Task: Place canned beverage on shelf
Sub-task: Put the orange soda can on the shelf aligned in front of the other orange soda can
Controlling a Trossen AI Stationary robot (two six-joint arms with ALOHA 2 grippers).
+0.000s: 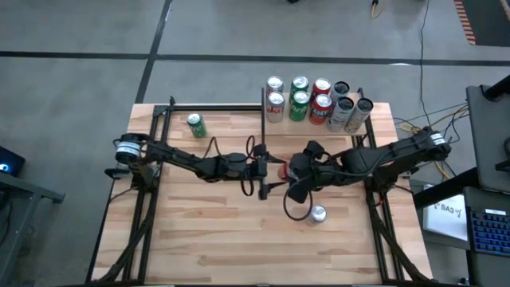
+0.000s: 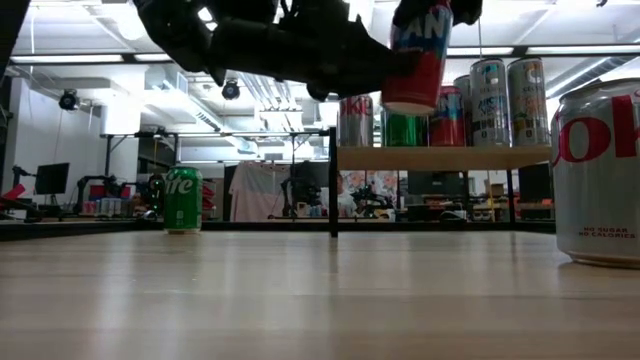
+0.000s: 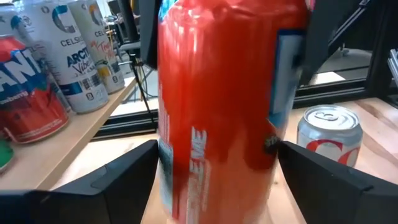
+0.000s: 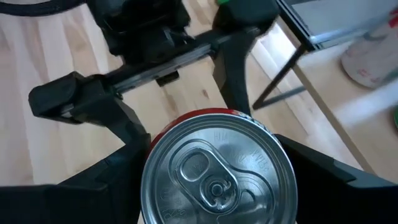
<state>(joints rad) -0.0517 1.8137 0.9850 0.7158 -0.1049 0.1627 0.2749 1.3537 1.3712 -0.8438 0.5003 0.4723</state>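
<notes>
Right pincer (image 4: 214, 180) gripping red can (image 3: 224, 106), "CELSIUS" cans (image 3: 74, 56) behind

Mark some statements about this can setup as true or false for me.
1. The red can is held up off the table. True.
2. The green can lies on its side. False: it stands upright on the table.
3. The shelf is empty. False: several cans stand on it.
4. The right claw grips the red can. True.
5. The left claw is clamped tight on the silver can. False: it is open, either side of the red can.
</notes>
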